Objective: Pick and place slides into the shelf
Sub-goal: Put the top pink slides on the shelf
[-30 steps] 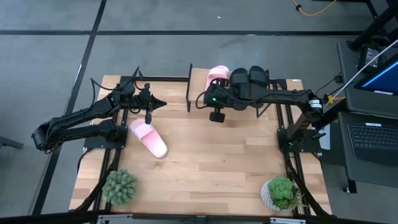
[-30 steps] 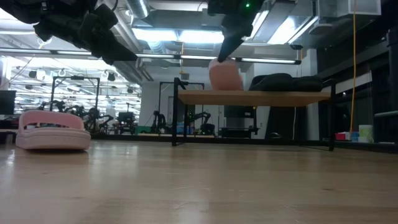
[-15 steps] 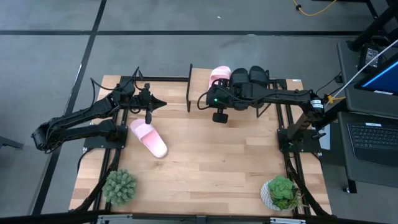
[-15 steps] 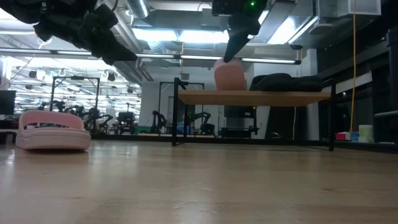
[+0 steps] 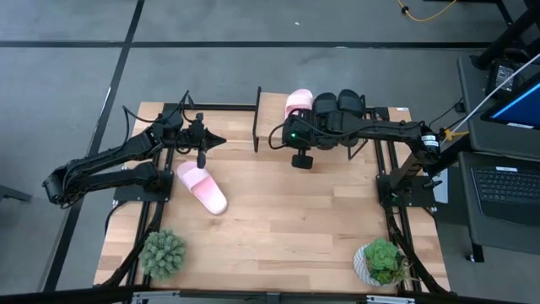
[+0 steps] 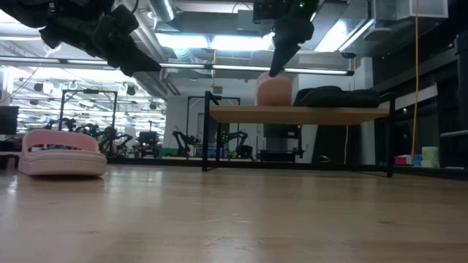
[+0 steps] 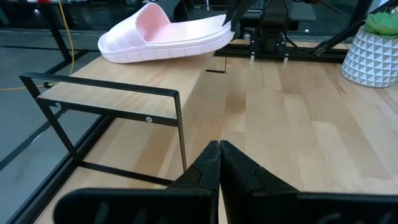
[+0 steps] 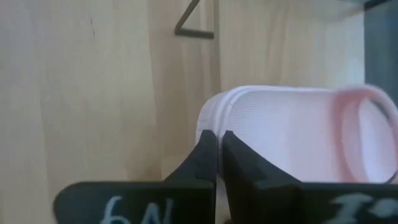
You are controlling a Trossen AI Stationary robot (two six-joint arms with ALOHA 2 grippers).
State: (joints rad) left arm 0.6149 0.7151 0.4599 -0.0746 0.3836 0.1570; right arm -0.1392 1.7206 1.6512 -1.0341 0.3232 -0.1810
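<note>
Pink slide pale pink, on light tan wood table. Second pink slide same pale pink, on light wood shelf. Two black slides plain black. Shelf frame thin, black. Both arms dark. Two plants green; pot white with triangle pattern.

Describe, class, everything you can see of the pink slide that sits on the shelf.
The pink slide is pale pink, smooth and foam-like, with one wide strap arching over an open footbed. It sits tilted on the shelf, a light-wood board on thin black frames, beside two black slides that sit close against its side. The right gripper, fingers shut, holds its near end by the rim. In the low view it shows as a rounded pink hump.
</note>
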